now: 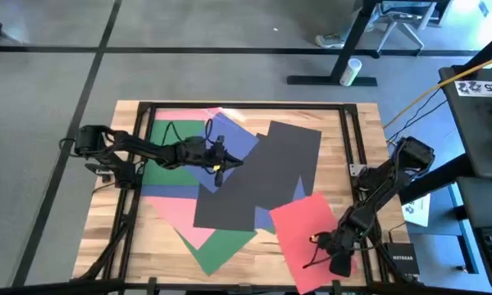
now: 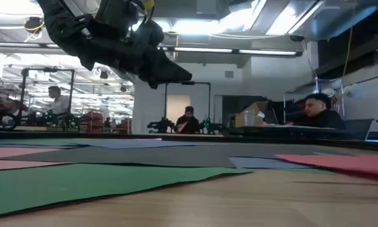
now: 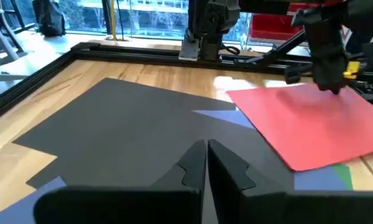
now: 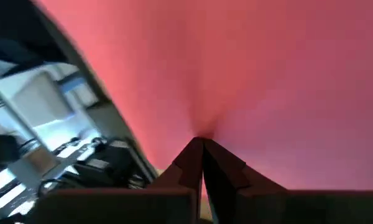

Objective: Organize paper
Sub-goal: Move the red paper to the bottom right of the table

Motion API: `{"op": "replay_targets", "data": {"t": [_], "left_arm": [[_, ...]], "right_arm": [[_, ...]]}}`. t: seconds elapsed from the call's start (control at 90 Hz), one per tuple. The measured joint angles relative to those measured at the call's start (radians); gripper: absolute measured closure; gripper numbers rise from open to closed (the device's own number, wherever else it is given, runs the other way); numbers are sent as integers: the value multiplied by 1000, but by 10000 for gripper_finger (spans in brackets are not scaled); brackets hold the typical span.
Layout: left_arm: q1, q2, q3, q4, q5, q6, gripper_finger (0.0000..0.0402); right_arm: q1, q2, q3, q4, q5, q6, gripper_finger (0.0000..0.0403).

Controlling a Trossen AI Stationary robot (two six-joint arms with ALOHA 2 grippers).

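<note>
Right claw pinches the red paper sheet at its near edge.

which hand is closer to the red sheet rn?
Right. The right hand is at the red sheet's near edge, fingers shut on it. The left hand hangs over the black sheets mid-table, shut, clear of the red.

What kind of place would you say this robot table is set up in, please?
Probably an open robotics lab or workshop: people sit at benches behind the table, another arm rig stands farther back, and an office chair sits on a smooth grey floor.
</note>
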Motion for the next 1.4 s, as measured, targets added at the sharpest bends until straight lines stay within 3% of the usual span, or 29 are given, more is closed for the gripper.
{"op": "replay_targets", "data": {"t": [0.2, 0.433, 0.678, 0.822, 1.089, 1.4], "left_arm": [[0, 0, 0, 0, 0, -4, 402], [0, 0, 0, 1, 0, -8, 402], [0, 0, 0, 3, 0, -2, 402], [2, 0, 0, 3, 0, 3, 402], [11, 0, 0, 1, 0, 3, 402], [11, 0, 0, -25, -3, 10, 402]], "right_arm": [[-52, -8, 0, 87, 74, -33, 403], [-91, -103, 1, 68, 161, -103, 403], [-156, -248, 2, -306, 508, -215, 403], [-262, -264, 1, -430, 628, -342, 403], [-500, -264, 1, -419, 638, -624, 403], [-647, -243, 2, -301, 509, -785, 403]]}}
